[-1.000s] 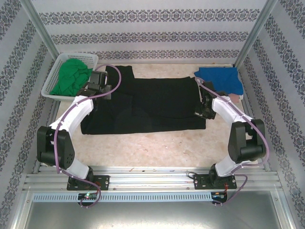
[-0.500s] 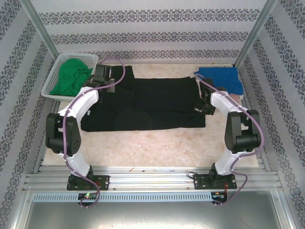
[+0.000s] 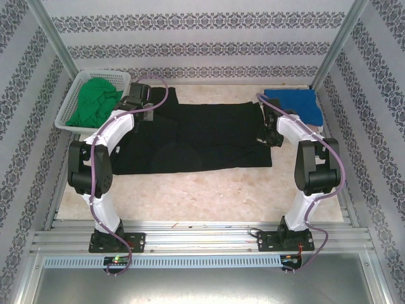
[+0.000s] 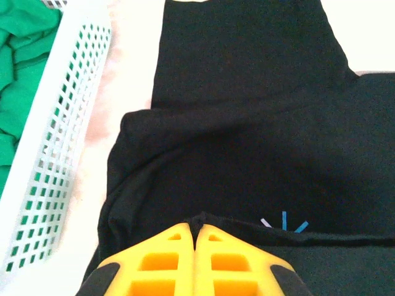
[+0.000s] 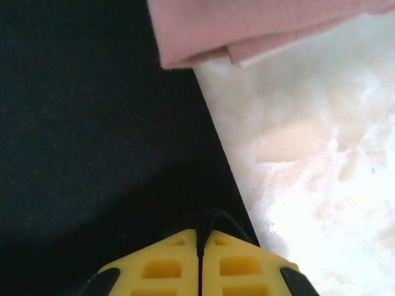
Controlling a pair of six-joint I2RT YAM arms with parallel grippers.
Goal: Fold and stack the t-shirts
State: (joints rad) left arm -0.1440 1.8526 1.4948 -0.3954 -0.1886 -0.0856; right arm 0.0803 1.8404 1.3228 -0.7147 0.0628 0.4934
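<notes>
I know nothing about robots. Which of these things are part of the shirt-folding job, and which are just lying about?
Part of the job:
- black t-shirt, pinched by the left pincer and the right pincer
- blue t-shirt
- pink t-shirt
- green t-shirt

Just lying about:
- white basket, with the green t-shirt in it
- patterned walls

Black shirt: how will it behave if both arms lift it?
Likely floppy: the black shirt creases where the left gripper pinches it. Held at both ends, with the right gripper on its other edge, its middle would probably sag. Spread wide, it may drag on the table.
</notes>
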